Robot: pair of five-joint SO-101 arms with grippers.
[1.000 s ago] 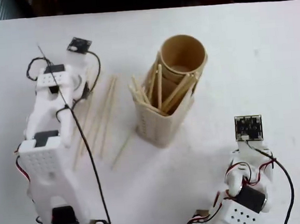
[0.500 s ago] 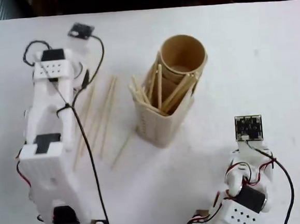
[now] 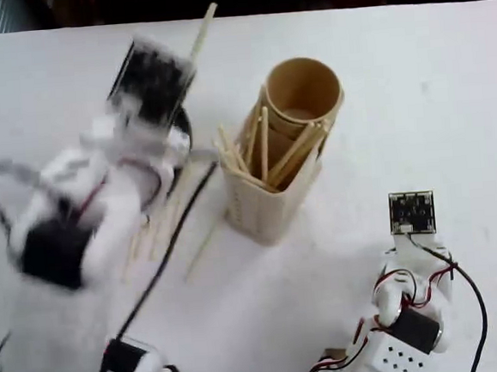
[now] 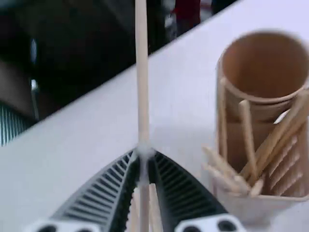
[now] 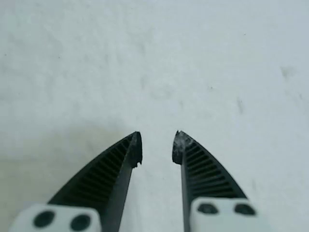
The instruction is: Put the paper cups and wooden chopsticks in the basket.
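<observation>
Left gripper (image 4: 143, 155) is clamped shut on one wooden chopstick (image 4: 141, 72), which rises straight past the fingertips. In the high view, the stick's tip shows at 11 o'clock from the basket (image 3: 263, 211). That basket stands mid-table and holds a paper cup (image 3: 301, 91) and several leaning chopsticks (image 3: 294, 156). Loose chopsticks (image 3: 204, 252) lie on the table (image 3: 448, 93) at 9 o'clock from the basket, partly under the left arm (image 3: 87, 216). Right gripper (image 5: 157, 145) is empty, its jaws a narrow gap apart above the tabletop. The right arm (image 3: 412, 298) sits at 5 o'clock from the basket.
</observation>
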